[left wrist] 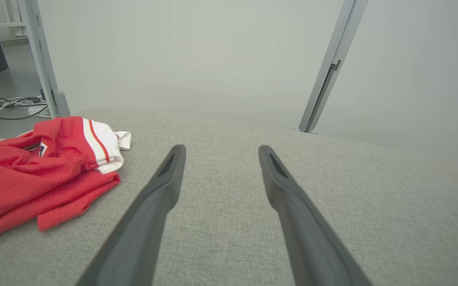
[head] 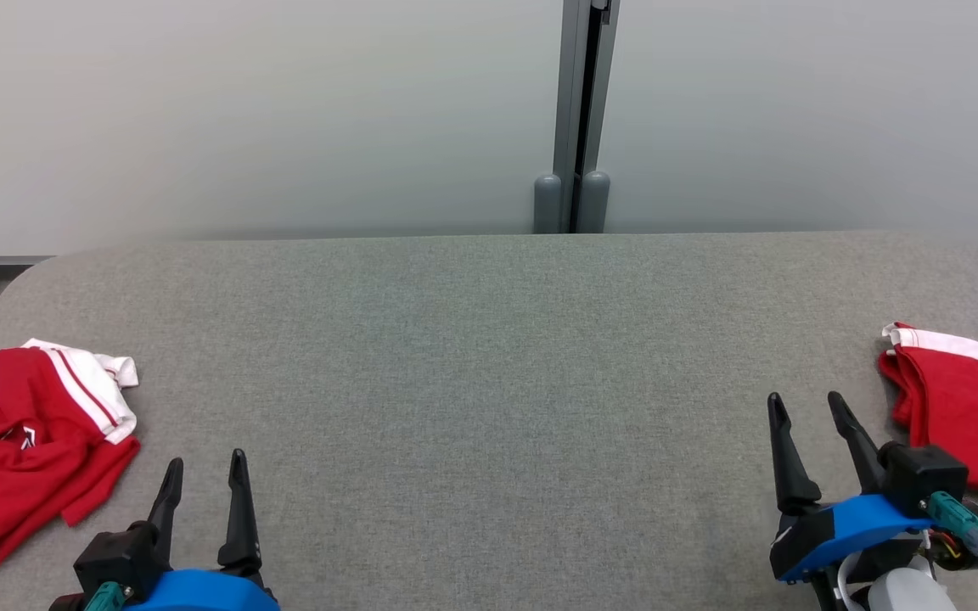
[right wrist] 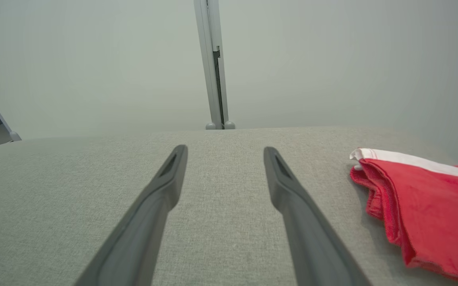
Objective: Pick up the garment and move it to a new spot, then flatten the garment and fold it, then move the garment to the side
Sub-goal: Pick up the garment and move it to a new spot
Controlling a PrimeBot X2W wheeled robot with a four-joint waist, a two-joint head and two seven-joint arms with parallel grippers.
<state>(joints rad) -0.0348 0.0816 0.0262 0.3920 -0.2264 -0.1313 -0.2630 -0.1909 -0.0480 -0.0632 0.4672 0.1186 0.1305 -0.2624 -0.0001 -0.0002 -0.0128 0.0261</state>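
Observation:
A crumpled red garment with white striped trim point(head: 26, 437) lies at the table's left edge, also in the left wrist view point(left wrist: 42, 171). A second red garment with a white band point(head: 964, 407) lies folded at the right edge, seen too in the right wrist view point(right wrist: 420, 206). My left gripper point(head: 205, 471) stands open near the front edge, just right of the crumpled garment and apart from it. My right gripper point(head: 807, 407) is open as well, left of the folded garment, with nothing between its fingers.
The grey fabric-covered table point(head: 489, 382) has rounded far corners. Behind it stands a pale wall with a grey vertical post point(head: 578, 119). Cables point(left wrist: 2, 105) lie on the floor beyond the table's left end.

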